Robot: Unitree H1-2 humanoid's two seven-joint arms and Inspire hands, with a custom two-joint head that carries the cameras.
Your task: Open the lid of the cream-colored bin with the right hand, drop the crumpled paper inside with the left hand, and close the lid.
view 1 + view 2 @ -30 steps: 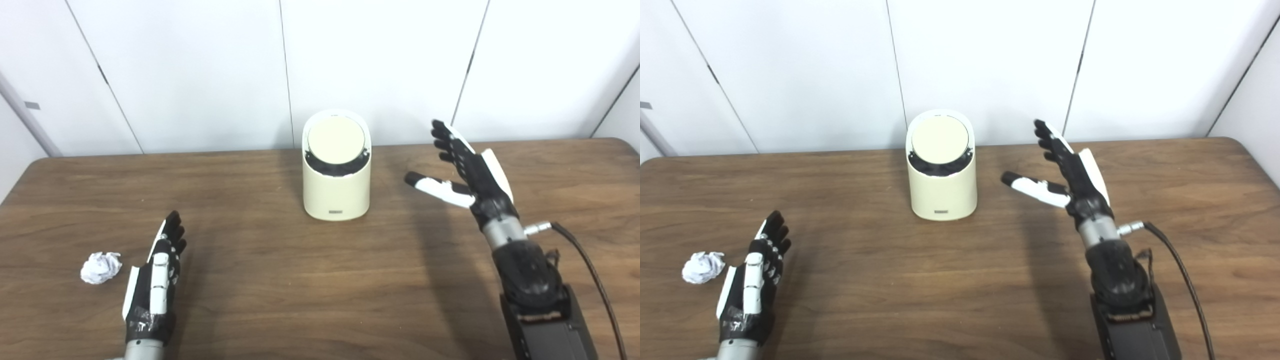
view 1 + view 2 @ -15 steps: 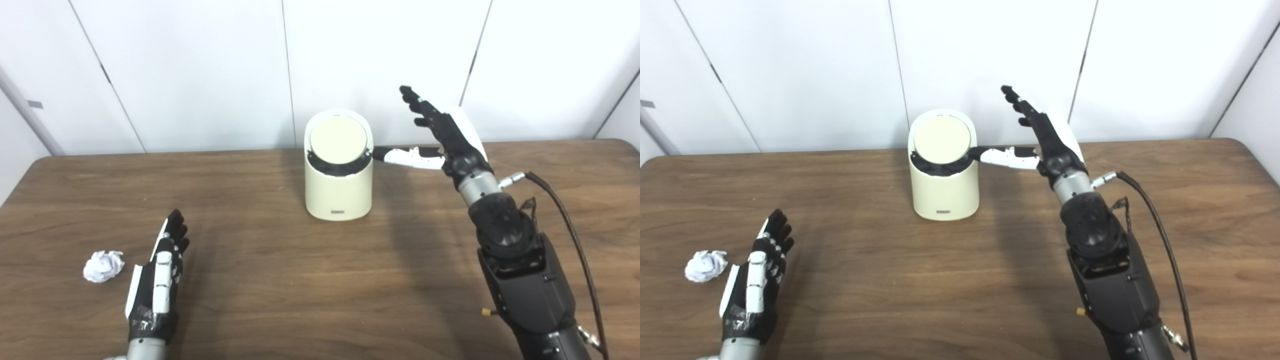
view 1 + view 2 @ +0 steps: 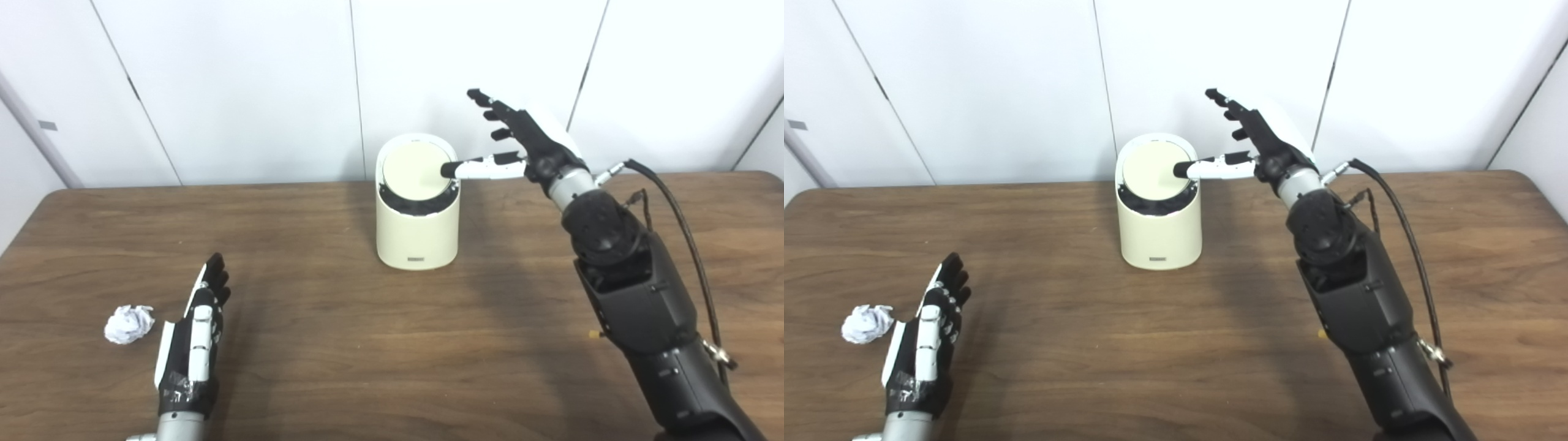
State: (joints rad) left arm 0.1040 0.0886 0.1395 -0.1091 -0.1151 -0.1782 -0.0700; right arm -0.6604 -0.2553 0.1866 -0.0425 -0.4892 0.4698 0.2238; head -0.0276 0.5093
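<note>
**Thumb at the bin lid**

At upper centre-right, the right hand (image 3: 531,144) is spread and empty, its thumb tip at the right edge of the round tilted lid (image 3: 413,173) of the cream-colored cylindrical plastic bin (image 3: 418,229). At lower left, the left hand (image 3: 191,343) is held open and empty above the brown wooden table (image 3: 343,343), just right of the crumpled white paper ball (image 3: 128,324).
</note>
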